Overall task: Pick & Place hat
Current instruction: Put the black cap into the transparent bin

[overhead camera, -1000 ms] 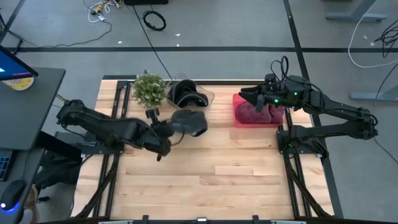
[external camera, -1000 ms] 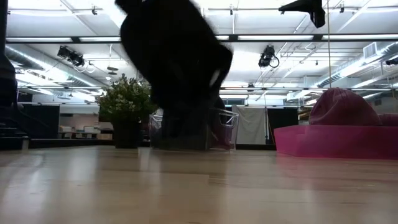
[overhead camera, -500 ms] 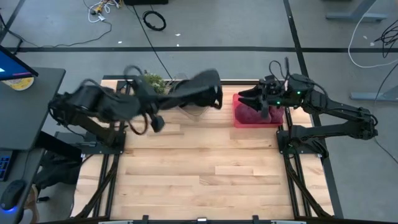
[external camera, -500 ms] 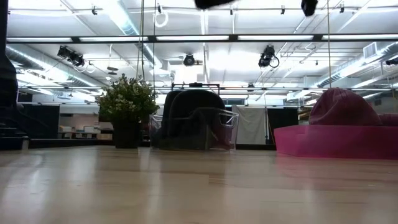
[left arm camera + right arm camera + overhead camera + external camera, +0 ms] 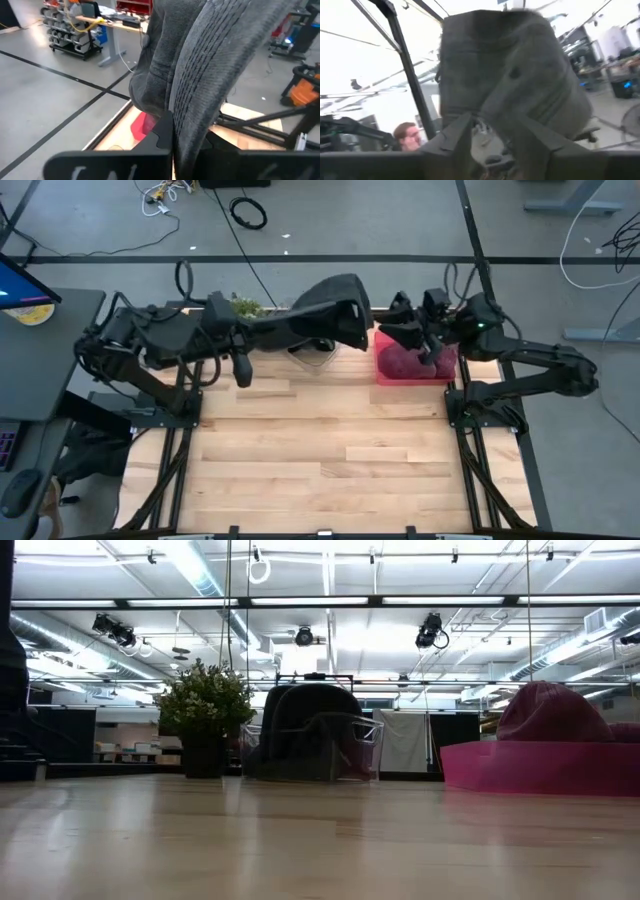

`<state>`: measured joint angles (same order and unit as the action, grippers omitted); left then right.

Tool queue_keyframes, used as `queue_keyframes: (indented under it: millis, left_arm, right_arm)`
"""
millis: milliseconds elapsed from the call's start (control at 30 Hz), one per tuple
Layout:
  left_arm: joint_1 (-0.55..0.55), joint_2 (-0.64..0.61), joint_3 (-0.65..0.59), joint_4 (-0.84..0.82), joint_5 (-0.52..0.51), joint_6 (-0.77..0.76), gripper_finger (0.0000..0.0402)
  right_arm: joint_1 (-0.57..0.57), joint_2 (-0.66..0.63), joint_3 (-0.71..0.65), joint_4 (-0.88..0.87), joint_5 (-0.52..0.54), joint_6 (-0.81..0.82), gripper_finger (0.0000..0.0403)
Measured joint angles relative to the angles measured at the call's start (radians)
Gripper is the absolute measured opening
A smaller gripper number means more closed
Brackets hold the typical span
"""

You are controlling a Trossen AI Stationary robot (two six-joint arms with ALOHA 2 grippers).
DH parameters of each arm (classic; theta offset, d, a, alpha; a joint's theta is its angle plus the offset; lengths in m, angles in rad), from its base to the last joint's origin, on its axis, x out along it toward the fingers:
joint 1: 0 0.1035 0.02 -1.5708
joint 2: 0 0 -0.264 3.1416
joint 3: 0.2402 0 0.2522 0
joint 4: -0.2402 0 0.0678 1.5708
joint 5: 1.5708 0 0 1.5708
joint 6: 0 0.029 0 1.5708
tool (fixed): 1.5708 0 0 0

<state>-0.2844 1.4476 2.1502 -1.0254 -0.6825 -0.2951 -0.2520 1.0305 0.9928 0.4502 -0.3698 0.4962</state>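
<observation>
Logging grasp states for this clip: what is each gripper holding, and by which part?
The left gripper is shut on the dark hat, pinching its ribbed brim edge, raised above the table's back. The right gripper faces the hat, holding nothing.

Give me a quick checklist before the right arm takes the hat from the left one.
1. Left tool shut on the hat: ok, cloth is clamped between its fingers.
2. Hat lifted off the table: ok, the low view shows none of it.
3. Right tool lined up on the hat: ok, the hat fills its wrist view, just ahead of the fingers.
4. Right tool gripping the hat: not yet.
5. Pink tray free for the hat: not ok, a maroon hat already lies in it.
6. Clear bin behind: holds a dark hat, ok.
</observation>
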Motion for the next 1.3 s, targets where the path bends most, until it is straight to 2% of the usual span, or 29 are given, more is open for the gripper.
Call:
queue_keyframes:
  millis: [100, 233, 500, 600, 700, 867, 1033, 1300]
  left_arm:
    - [0.001, 0.011, -0.001, -0.001, 0.036, -0.011, 0.0011]
    - [0.002, 0.031, 0.000, 0.000, 0.079, -0.016, 0.0011]
    - [0.007, 0.090, -0.001, 0.010, 0.181, -0.035, 0.0011]
    - [0.009, 0.118, -0.001, 0.023, 0.189, -0.035, 0.0011]
    - [0.013, 0.140, -0.001, 0.036, 0.188, -0.035, 0.0011]
    - [0.024, 0.158, -0.001, 0.060, 0.160, -0.037, 0.0011]
    - [0.033, 0.168, 0.000, 0.117, 0.105, -0.038, 0.0011]
    - [0.067, 0.181, -0.002, 0.164, 0.101, -0.079, 0.0011]
  right_arm:
    - [0.000, 0.045, 0.000, 0.060, -0.048, 0.023, 0.0094]
    - [0.000, 0.088, 0.000, 0.140, -0.116, 0.049, 0.0017]
    - [0.001, 0.158, 0.035, 0.144, -0.118, 0.062, 0.0004]
    - [0.001, 0.190, 0.067, 0.139, -0.086, 0.041, 0.0002]
    - [0.003, 0.214, 0.096, 0.107, 0.011, -0.006, 0.0002]
    - [0.017, 0.219, 0.106, 0.046, 0.237, -0.086, 0.0001]
    - [0.044, 0.218, 0.106, 0.047, 0.435, -0.130, 0.0001]
    - [0.104, 0.218, 0.107, 0.042, 0.731, -0.206, 0.0000]
